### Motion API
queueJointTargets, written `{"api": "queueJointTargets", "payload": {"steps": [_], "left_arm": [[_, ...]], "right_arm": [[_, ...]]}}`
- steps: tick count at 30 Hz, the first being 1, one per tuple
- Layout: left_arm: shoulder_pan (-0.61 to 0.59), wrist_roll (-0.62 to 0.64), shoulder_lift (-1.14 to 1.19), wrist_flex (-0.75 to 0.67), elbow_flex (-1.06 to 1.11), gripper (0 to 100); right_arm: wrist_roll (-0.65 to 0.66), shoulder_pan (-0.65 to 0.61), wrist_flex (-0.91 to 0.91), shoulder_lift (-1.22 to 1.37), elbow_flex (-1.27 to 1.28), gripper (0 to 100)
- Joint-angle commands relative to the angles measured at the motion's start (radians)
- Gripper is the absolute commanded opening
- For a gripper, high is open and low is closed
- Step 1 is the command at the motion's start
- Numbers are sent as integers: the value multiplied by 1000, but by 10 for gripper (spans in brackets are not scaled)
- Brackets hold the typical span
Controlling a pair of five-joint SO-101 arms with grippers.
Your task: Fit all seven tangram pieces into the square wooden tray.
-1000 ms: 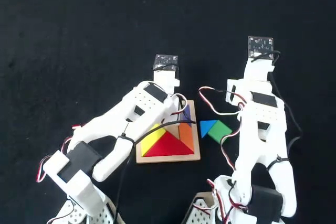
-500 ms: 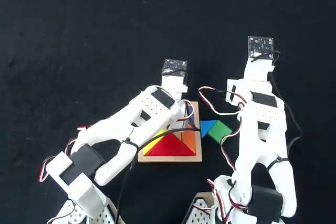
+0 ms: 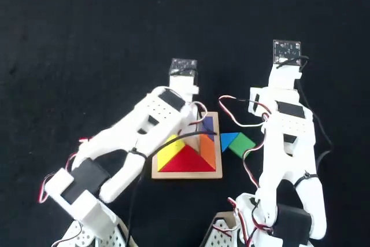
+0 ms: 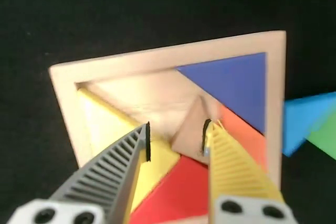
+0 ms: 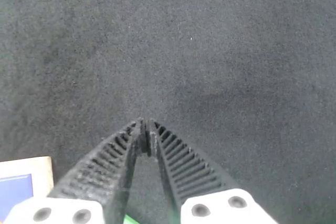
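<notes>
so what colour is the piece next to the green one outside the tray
Blue tangram piece, clearest in the high view.

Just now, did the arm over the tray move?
Yes. The left arm swung back leftward in the high view, away from the still green piece.

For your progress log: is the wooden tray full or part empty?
Part empty: bare wood shows inside the tray; a blue piece and a green piece lie outside it.
</notes>
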Motion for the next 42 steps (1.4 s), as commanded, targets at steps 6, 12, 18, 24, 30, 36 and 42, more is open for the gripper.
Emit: {"api": "queueJointTargets", "payload": {"steps": [6, 12, 18, 24, 30, 36, 42], "left_arm": [[-85, -138, -133, 106, -107, 187], [-166, -201, 63, 51, -110, 187], [-113, -209, 153, 31, -128, 187], [-18, -203, 140, 31, -131, 187], [5, -203, 86, 32, -120, 187], [-48, -206, 8, 57, -77, 187], [-76, -209, -181, 106, -71, 187]], "right_arm": [[-2, -15, -18, 12, -41, 11], [-2, -15, -20, 12, -41, 11], [-2, -15, -20, 12, -41, 11], [-2, -15, -20, 12, -41, 11], [-2, -15, -20, 12, -41, 11], [-2, -15, -20, 12, -41, 11], [-2, -15, -20, 12, -41, 11]]}}
